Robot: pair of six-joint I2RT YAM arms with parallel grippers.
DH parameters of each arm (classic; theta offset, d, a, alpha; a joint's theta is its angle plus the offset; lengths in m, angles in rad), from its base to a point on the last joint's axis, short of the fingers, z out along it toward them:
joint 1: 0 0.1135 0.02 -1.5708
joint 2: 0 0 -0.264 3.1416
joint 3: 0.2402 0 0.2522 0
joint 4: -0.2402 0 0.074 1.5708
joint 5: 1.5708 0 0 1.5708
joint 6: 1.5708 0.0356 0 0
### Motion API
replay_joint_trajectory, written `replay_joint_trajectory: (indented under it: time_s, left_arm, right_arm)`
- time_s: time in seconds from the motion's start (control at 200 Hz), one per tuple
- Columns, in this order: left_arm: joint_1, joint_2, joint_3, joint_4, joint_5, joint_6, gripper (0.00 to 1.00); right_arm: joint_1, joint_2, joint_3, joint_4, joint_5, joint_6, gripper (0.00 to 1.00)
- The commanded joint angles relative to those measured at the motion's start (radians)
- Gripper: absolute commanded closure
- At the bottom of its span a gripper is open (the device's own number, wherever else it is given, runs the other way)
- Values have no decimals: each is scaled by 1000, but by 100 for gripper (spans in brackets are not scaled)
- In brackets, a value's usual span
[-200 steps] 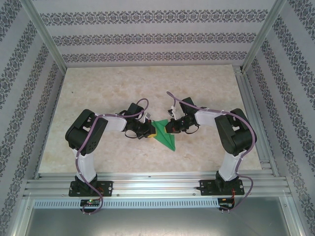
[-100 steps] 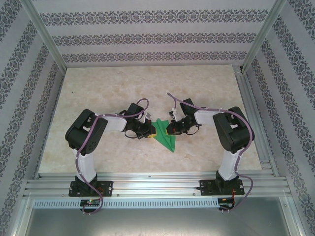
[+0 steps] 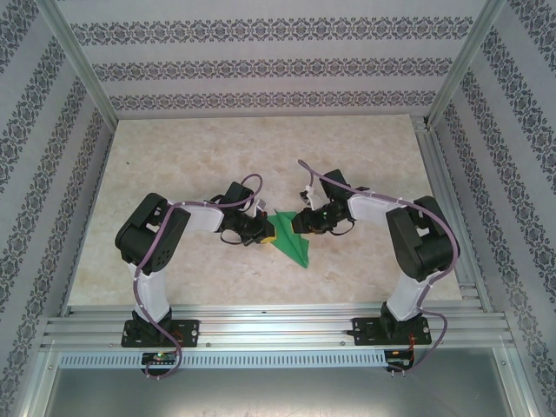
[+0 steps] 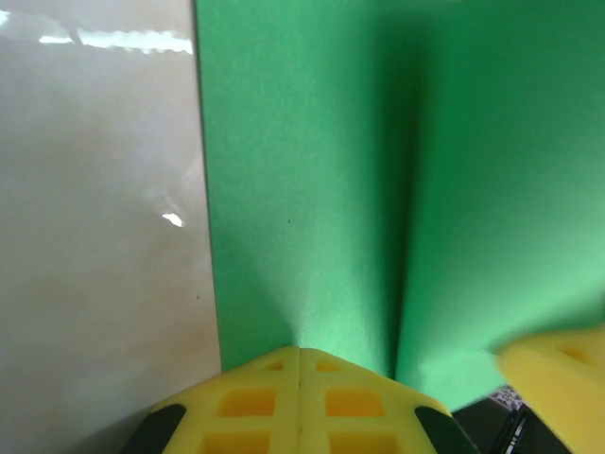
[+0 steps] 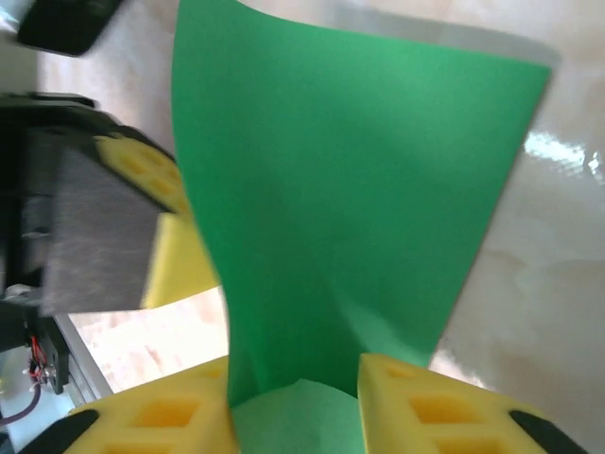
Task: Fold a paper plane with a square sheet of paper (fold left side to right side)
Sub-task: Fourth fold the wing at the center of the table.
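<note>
Jaws of the left gripper (image 4: 301, 352) are clenched tight, their yellow tips meeting at the near edge of the green paper plane (image 4: 312, 189); whether they pinch the paper or merely press on it cannot be told. Jaws of the right gripper (image 5: 295, 378) stand released, parted with a strip of the green paper rising through the gap and neither pad closed on it. From above, the paper plane (image 3: 294, 246) lies near the middle of the pale marbled counter (image 3: 217, 156), a narrow pointed shape with its tip aimed toward the arms' bases. The left gripper (image 3: 268, 231) sits at its left edge and the right gripper (image 3: 297, 224) at its upper right, the two nearly facing across the paper.
</note>
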Motion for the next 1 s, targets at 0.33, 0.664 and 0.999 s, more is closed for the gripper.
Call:
replay_joint_trajectory:
  time_s: [0.33, 0.664, 0.999]
  left_arm:
    - [3, 78, -12, -87, -145, 22, 98]
    - [4, 89, 15, -110, -139, 32, 98]
    - [3, 88, 13, -105, -139, 32, 98]
  right_arm:
    - [243, -284, -50, -189, 522, 44, 33]
    - [470, -361, -111, -241, 759, 131, 43]
    - [493, -248, -107, -180, 733, 128, 49]
